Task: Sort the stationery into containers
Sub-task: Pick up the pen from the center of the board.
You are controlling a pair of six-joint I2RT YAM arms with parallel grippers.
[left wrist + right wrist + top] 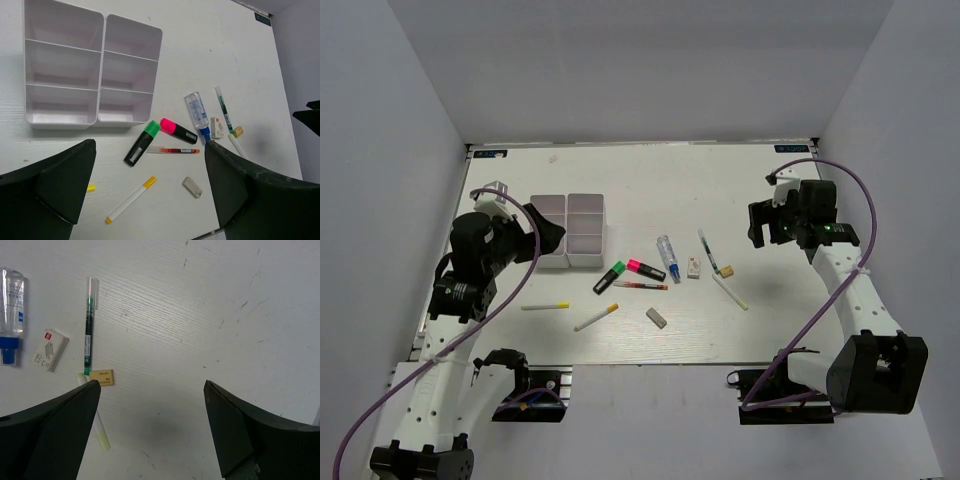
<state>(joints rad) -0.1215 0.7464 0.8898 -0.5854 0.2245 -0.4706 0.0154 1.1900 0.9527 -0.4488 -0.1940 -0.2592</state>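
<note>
Sort not yet begun: L gripper (pixel 150 147) & R gripper (pixel 150 385) hover wide open, empty. Small loose stationery (pixel 642 268) lies on white table (pixel 700 180), right of empty white plastic compartment organizer (pixel 62 120). Next: descend on one item, e.g. green-capped black highlighter (pixel 141 143).

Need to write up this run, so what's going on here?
Two robot arms are set to sort stationery, but nothing is picked up yet. The left hand hangs open beside the white plastic compartment organizer, whose compartments are all empty. The right hand hangs open near the thin green pen. The green-capped black highlighter, the pink-capped black highlighter and other pieces lie loose on the white table.
</note>
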